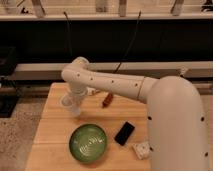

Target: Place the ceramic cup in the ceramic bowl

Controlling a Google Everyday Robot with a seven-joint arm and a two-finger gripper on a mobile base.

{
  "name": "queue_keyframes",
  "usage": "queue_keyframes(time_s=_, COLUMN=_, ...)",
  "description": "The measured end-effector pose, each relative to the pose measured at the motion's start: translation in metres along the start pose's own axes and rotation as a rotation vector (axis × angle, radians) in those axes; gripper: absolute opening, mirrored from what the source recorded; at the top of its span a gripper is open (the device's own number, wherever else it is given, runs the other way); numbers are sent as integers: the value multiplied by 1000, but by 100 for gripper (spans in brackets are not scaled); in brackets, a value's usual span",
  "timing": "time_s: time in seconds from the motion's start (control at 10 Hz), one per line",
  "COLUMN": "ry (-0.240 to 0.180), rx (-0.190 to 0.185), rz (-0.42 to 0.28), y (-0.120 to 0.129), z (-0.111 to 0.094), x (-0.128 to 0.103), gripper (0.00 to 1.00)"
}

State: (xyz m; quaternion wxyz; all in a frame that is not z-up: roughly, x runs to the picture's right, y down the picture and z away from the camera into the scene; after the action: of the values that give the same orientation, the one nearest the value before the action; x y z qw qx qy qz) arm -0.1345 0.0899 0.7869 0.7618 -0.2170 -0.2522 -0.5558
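The green ceramic bowl with pale swirl rings stands on the wooden table near its front edge. My white arm reaches from the lower right across to the table's back left and bends down there. The gripper hangs below the wrist, well above the table, behind and to the left of the bowl. It is shut on the small pale ceramic cup, whose flared rim shows at the gripper's left side. The rest of the cup is hidden by the gripper.
A black phone lies right of the bowl. A crumpled white item lies by the front right. A brown object and a small white thing lie behind the arm. A dark shelf and cables run behind the table.
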Motion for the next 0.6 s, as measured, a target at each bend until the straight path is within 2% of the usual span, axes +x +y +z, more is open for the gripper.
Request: queue_keyframes(time_s=0.6, ry=-17, rx=12, rz=-19, y=28, z=-10, x=-31, gripper=1)
